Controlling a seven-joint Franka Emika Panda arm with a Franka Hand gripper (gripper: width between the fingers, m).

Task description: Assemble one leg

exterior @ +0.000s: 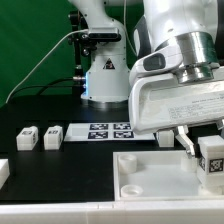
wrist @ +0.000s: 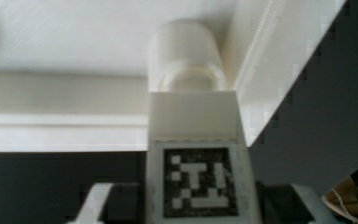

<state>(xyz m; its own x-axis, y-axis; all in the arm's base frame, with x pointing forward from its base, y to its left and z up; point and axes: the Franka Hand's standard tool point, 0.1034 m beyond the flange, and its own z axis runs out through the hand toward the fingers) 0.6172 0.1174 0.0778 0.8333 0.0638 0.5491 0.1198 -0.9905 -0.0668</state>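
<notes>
My gripper [exterior: 207, 150] is shut on a leg [exterior: 212, 156], a small white block with a black-and-white marker, and holds it over the right part of the large white square piece [exterior: 150, 175]. In the wrist view the leg [wrist: 197, 130] stands between my fingers [wrist: 108, 200], marker facing the camera, its round end [wrist: 185, 55] pointing at the square piece [wrist: 69, 100]. I cannot tell whether the leg touches the piece. Two more legs [exterior: 27, 137] [exterior: 52, 135] lie on the table at the exterior view's left. A further white block [exterior: 3, 170] shows at the left edge.
The marker board [exterior: 105, 131] lies flat behind the square piece. A white robot base [exterior: 100, 70] with a black cable stands at the back before a green curtain. The table is black.
</notes>
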